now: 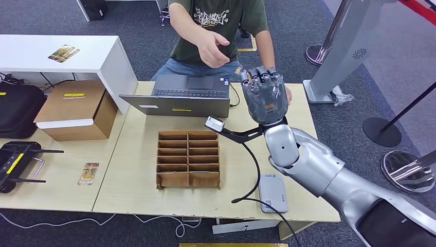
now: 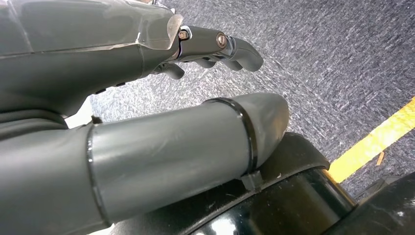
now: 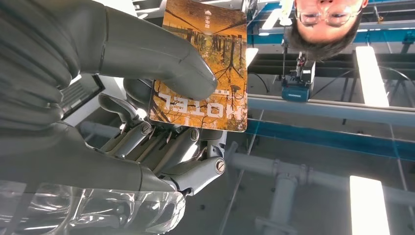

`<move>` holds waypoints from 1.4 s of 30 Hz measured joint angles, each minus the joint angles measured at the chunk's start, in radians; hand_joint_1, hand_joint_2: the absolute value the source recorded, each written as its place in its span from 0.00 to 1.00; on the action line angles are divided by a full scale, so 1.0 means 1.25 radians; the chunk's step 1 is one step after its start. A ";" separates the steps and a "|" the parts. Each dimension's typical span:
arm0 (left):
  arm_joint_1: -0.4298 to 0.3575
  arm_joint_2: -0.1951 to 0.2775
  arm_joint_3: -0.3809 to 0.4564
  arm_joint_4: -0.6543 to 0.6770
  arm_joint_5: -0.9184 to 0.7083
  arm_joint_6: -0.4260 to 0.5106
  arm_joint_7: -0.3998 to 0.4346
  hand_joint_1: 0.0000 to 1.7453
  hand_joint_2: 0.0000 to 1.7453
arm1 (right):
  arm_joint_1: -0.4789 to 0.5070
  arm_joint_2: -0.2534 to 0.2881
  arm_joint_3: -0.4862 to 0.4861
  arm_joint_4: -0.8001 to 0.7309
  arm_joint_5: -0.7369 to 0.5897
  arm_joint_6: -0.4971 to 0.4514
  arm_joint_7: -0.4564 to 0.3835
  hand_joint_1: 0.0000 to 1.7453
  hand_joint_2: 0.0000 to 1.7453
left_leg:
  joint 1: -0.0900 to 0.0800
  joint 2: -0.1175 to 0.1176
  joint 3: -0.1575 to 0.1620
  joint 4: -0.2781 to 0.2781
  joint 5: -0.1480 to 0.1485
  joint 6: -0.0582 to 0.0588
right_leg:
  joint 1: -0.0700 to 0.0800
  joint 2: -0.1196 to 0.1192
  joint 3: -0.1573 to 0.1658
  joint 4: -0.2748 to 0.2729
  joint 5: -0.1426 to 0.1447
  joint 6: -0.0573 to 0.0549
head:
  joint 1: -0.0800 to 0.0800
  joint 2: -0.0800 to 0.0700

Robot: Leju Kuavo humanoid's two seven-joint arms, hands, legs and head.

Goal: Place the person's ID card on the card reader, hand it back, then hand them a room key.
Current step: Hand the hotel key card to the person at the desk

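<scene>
- Head view: my right hand [image 1: 264, 98] is raised at the upper centre of the frame, back of the hand toward the camera, fingers pointing up toward the person [image 1: 218, 25] seated at the far side of the table [image 1: 128, 175].
- Right wrist view: that hand grasps a room key [image 3: 203, 68], an orange-brown card printed with the word HOTEL, my thumb pressed on its face and my fingers behind it; the card sits at the upper centre of this frame, with ceiling lights behind it.
- Head view again: the person's hand [image 1: 212, 47] hangs in the air just left of and above my raised hand, not touching it.
- A grey card reader [image 1: 272, 192] lies flat at the lower centre-right of the frame, near the table's front edge, with a black cable beside it.
- A cardboard tray with compartments [image 1: 188, 158] sits mid-frame; an open laptop [image 1: 182, 95] stands just above it.
- Another hotel card [image 1: 88, 174] lies at the lower left, well apart from the tray.
- A cardboard box [image 1: 77, 109] stands at the left, a black controller [image 1: 15, 163] at the far left edge.
- Left wrist view: my left hand [image 2: 147, 98] hangs over grey carpet, grasping nothing, fingers loosely curled but apart from the thumb.
</scene>
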State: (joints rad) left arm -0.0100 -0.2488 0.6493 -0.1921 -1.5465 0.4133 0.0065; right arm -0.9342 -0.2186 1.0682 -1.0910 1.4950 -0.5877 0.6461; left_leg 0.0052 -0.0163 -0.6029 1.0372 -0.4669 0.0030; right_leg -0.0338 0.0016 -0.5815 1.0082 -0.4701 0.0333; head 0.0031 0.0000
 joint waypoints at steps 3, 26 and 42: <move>0.000 0.000 0.000 0.001 0.000 0.002 0.000 0.00 0.00 | -0.001 0.004 0.005 0.004 0.000 -0.001 -0.002 1.00 1.00 | 0.000 0.000 0.000 0.000 0.000 0.000 | 0.000 0.000 0.000 0.000 0.000 0.000 | 0.000 0.000; -0.002 -0.002 -0.008 0.002 -0.002 -0.004 0.009 0.00 0.00 | 0.007 0.108 -0.132 0.067 0.000 -0.012 -0.136 1.00 1.00 | 0.000 0.000 0.000 0.000 0.000 0.000 | 0.000 0.000 0.000 0.000 0.000 0.000 | 0.000 0.000; -0.006 -0.002 -0.023 0.002 -0.002 -0.012 0.021 0.00 0.00 | 0.014 0.125 -0.154 0.093 0.000 0.013 -0.136 0.31 1.00 | 0.000 0.000 0.000 0.000 0.000 0.000 | 0.000 0.000 0.000 0.000 0.000 0.000 | 0.000 0.000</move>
State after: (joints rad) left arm -0.0174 -0.2518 0.6209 -0.1892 -1.5496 0.3983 0.0322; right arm -0.9170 -0.0618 0.8760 -0.9753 1.4950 -0.5715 0.4756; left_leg 0.0054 -0.0164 -0.6031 1.0372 -0.4669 0.0029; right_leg -0.0336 0.0015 -0.5818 1.0082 -0.4701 0.0331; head 0.0031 0.0000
